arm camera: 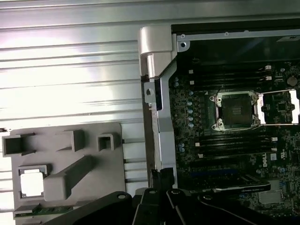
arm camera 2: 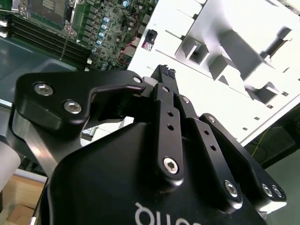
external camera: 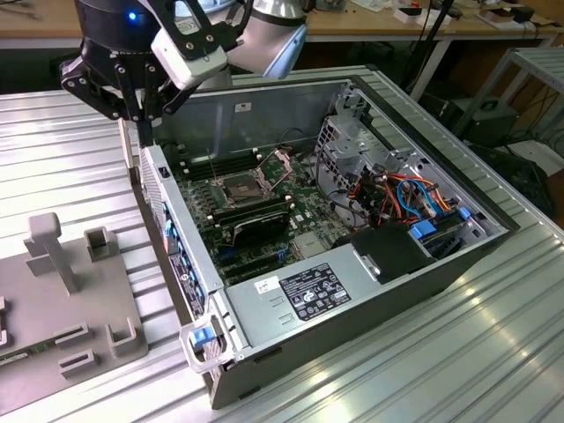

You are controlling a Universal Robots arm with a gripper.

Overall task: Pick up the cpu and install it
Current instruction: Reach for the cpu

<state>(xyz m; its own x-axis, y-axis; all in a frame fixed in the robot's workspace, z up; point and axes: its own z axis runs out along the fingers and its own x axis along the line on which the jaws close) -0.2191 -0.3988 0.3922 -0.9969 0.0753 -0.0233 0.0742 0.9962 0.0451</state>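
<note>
Here, on the ribbed table (external camera: 441,352), the job is unstarted. The one cpu (arm camera: 32,182) lies untouched in a pocket of the single grey holder tray (external camera: 97,300), which sits at eight o'clock from the one open computer case (external camera: 282,352) in the exterior view. Further in, the lone socket (external camera: 242,186) gapes empty, its retaining frame swung open. Beyond, at eleven o'clock over the case wall, the end effector (external camera: 144,132) hangs pinched closed, carrying nothing. Pickup and install are both left to do.
</note>
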